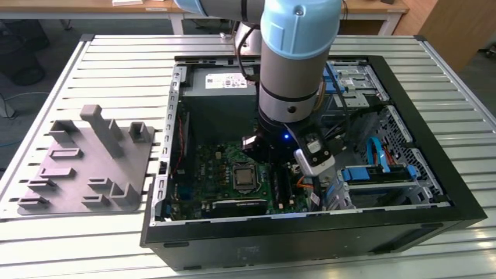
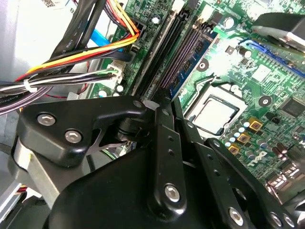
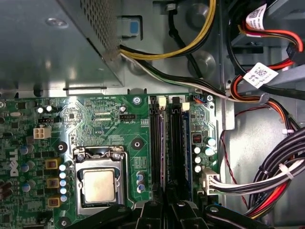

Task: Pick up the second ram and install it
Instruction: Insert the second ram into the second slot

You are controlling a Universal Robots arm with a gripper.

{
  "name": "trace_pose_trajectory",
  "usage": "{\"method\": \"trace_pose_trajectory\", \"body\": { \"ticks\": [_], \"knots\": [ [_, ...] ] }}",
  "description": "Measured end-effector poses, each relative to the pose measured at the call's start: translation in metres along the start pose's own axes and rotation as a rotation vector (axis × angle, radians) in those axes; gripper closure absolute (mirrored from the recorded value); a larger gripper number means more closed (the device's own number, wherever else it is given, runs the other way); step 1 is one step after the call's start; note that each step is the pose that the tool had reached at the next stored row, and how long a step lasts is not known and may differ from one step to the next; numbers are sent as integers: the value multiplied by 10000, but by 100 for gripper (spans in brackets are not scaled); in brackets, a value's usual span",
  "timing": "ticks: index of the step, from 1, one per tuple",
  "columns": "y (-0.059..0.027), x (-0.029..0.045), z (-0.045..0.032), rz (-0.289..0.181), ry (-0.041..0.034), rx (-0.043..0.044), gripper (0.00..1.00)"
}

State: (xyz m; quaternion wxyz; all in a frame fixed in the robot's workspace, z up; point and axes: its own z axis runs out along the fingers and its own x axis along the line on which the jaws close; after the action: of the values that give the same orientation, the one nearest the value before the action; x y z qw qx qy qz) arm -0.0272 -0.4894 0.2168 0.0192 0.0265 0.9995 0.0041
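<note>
My gripper point(image 1: 271, 164) hangs low inside the open computer case point(image 1: 310, 225), right over the memory slots of the green motherboard point(image 3: 95, 119). In both wrist views its black fingers stand close together, gripper point(image 3: 166, 206) point(image 2: 159, 102) in line with one slot. A thin board edge, the second ram point(image 3: 163, 143) point(image 2: 177, 59), runs from between the fingers along that slot, upright. Another blue stick point(image 3: 188, 143) point(image 2: 200, 50) sits in a slot beside it.
The processor socket point(image 3: 99, 183) lies beside the slots. Bundles of coloured cables point(image 3: 267, 176) crowd the other side, and the metal power supply box point(image 3: 47, 43) stands past the board's edge. A grey plastic tray point(image 1: 85, 168) with upright posts rests on the slatted table at the exterior view's left.
</note>
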Motion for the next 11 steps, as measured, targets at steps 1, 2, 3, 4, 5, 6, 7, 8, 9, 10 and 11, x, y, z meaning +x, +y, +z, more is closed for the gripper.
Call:
{"method": "trace_pose_trajectory", "body": {
  "ticks": [1,2,3,4,5,6,7,8,9,10,11],
  "knots": [
    [0,0,1,-32,2,5,86],
    [0,-2,2,-66,5,9,86],
    [0,-3,3,-101,6,12,86],
    [0,-5,4,-137,9,15,86],
    [0,-8,6,-177,12,17,86],
    [1,-12,7,-215,16,19,86],
    [1,-15,8,-249,18,20,86],
    [1,-18,10,-279,21,21,86],
    [1,-21,12,-306,22,20,86],
    [1,-22,14,-330,23,19,86],
    [1,-25,15,-357,25,20,86]
  ]
}}
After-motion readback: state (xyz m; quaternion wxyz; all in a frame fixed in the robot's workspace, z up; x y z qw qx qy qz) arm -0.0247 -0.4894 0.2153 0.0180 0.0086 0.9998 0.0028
